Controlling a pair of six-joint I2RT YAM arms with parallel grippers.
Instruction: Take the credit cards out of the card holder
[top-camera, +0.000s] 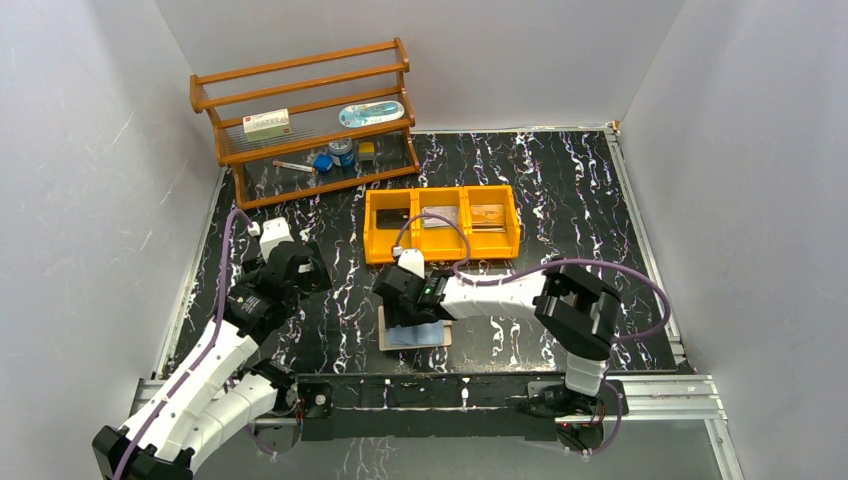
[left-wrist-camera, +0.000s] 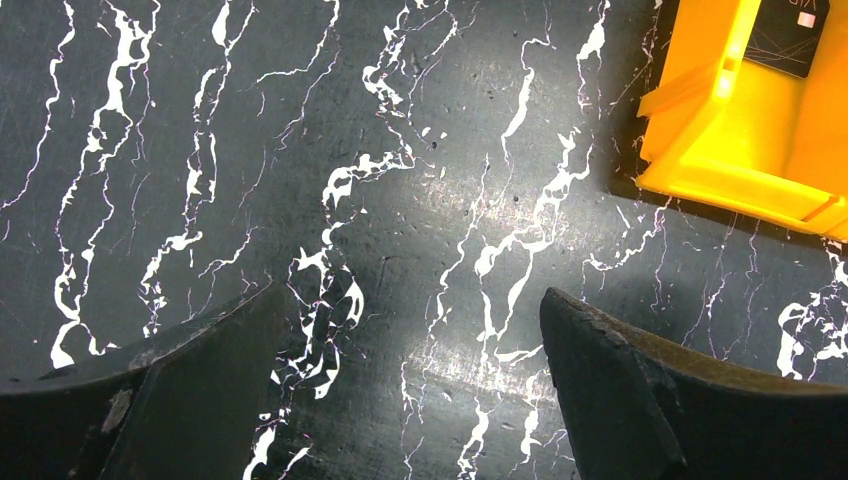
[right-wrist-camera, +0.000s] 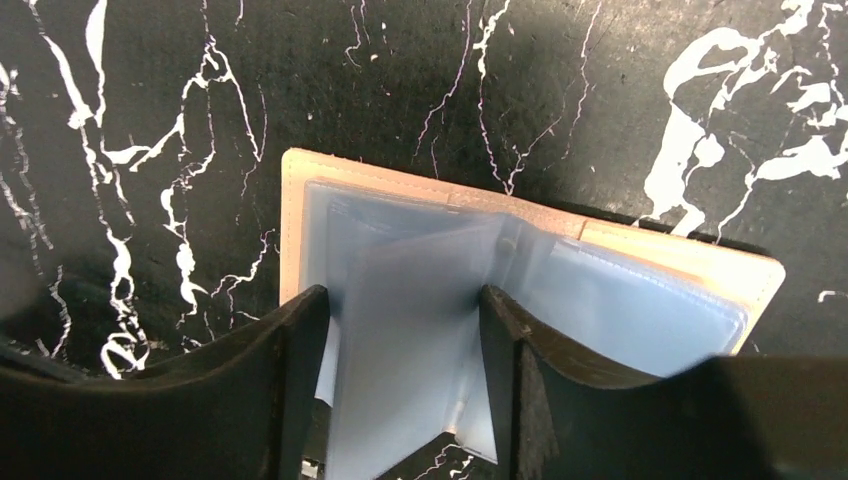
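Directly beneath the right gripper (right-wrist-camera: 402, 320), the card holder (right-wrist-camera: 650, 300) lies open on the black marbled table (right-wrist-camera: 150, 100), tan cover down. The jaws straddle one raised pale blue pocket leaf (right-wrist-camera: 410, 400), so a pinch here would likely catch plastic rather than a card — and a lift could drag the whole holder up or crease the leaf. Its jaws stand partly apart, close against the leaf's edges; no firm clamp shows. Beyond the fingertips, credit cards (top-camera: 440, 215) lie in the yellow bin (top-camera: 442, 254). Off to one side, the left gripper (left-wrist-camera: 412, 300) hangs wide apart, empty.
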